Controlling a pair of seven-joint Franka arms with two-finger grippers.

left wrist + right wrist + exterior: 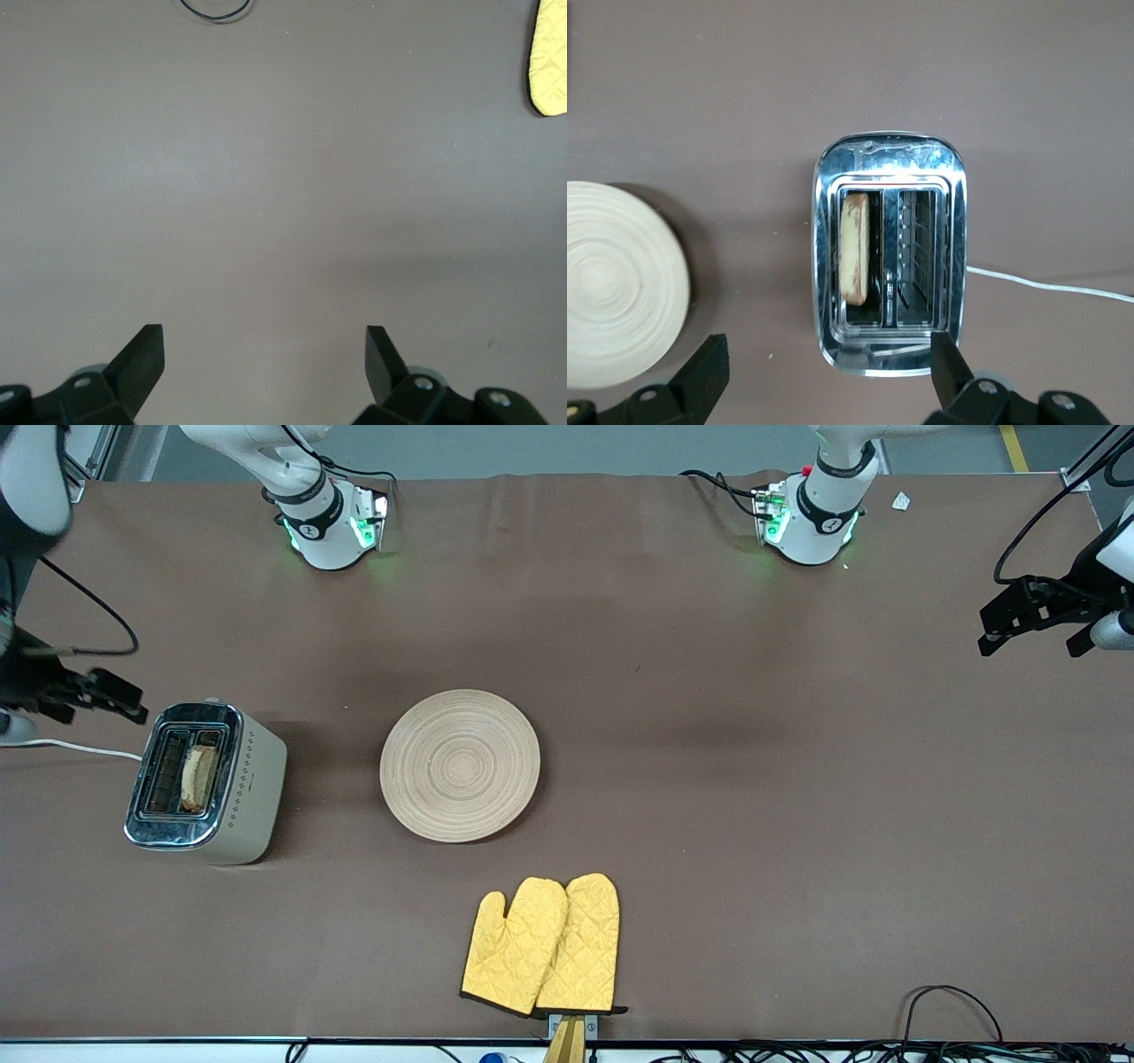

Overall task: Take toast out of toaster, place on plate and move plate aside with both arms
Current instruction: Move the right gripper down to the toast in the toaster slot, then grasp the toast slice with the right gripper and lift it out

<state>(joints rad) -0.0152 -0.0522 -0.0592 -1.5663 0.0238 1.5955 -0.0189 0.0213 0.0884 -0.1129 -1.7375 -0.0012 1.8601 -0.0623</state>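
The toast stands upright in the toaster, in the slot nearer the plate; the right wrist view shows it from above. The round light-wood plate lies bare at mid-table and shows at the edge of the right wrist view. My right gripper is open and empty, up over the toaster's end that lies farther from the front camera. My left gripper is open and empty, over bare table at the left arm's end.
A pair of yellow oven mitts lies near the table's front edge, nearer the front camera than the plate; one corner shows in the left wrist view. The toaster's white cord runs off the right arm's end of the table. Black cables lie at the front edge.
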